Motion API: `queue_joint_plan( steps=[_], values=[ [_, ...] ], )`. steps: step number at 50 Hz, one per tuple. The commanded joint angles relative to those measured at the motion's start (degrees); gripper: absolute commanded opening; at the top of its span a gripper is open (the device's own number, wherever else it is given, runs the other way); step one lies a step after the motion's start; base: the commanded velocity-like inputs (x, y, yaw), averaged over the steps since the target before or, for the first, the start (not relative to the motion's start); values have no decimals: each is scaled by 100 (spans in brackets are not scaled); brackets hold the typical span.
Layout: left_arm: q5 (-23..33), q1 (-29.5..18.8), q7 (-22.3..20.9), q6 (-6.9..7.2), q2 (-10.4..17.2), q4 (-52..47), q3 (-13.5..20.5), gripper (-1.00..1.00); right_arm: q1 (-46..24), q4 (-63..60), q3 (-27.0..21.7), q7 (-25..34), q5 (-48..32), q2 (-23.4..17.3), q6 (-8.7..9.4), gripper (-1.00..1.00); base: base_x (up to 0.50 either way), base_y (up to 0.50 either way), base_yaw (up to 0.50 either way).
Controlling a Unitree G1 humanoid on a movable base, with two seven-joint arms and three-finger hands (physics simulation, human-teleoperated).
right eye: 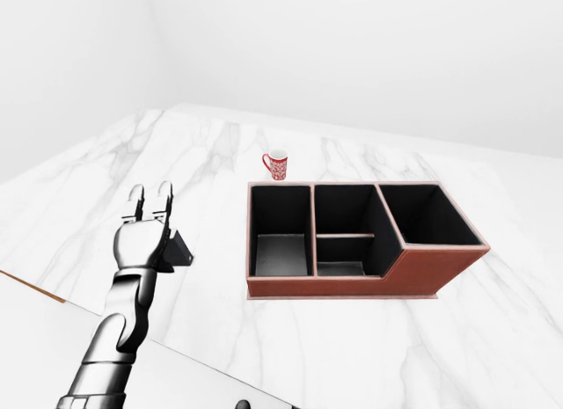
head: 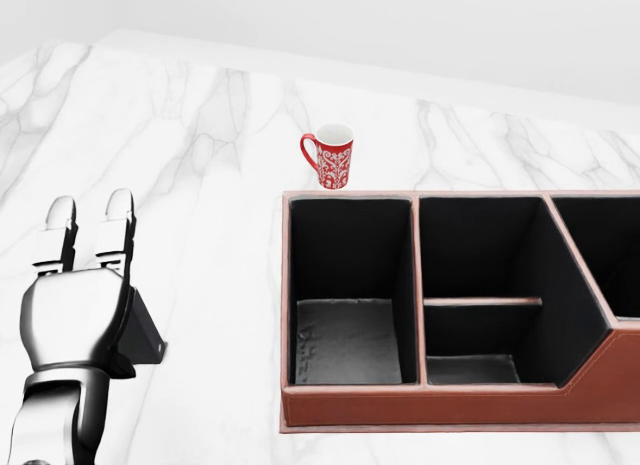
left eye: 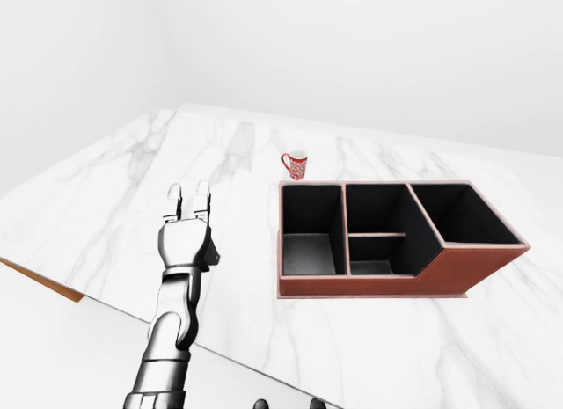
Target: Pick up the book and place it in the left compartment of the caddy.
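Left hand (head: 75, 315): chrome, at 8 o'clock in the head view, two fingers (head: 118, 225) extended straight, back of hand toward camera. A dark book (right eye: 179, 249) sits under its palm on the marble counter (head: 200, 165); whether the thumb grips it cannot be told. Right hand: out of view.
Caddy (head: 440, 405): brown leather, black-lined, at 4 o'clock, well apart from the hand; left compartment (head: 345, 335) holds nothing.
Mug (head: 331, 156): red-and-white patterned, upright at 12 o'clock, just beyond the caddy's rim.
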Motion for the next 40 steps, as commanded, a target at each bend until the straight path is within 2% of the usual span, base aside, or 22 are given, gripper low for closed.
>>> queue_joint_plan(
  steps=[1,9,14,15,18,27,34,38,40],
  values=[
    [277,-199,-302,0,132,314,28,100,4,13,-3,33,-33,2,0,100,0,0,0],
    [427,-577,-428,0,253,872,53,100,3,13,20,83,-59,28,0,100,0,0,0],
    [395,-617,-440,0,269,919,55,100,12,-10,14,73,-44,26,0,100,0,0,0],
    [405,-919,-556,0,353,1139,95,100,12,4,29,104,-72,46,0,100,0,0,0],
    [379,-1111,-512,0,424,1446,78,100,17,1,31,107,-74,45,0,100,0,0,0],
    [186,-1672,85,0,475,2770,-62,100,5,39,32,116,-104,32,0,100,0,0,0],
    [-170,-2197,554,0,537,3860,-138,100,13,28,31,140,-132,51,0,100,0,0,0],
    [-235,-2261,594,0,559,3968,-192,100,13,27,31,137,-127,45,0,100,0,0,0],
    [-337,-2579,682,0,590,4566,-224,100,0,64,48,146,-159,46,0,100,0,0,0]
  ],
)
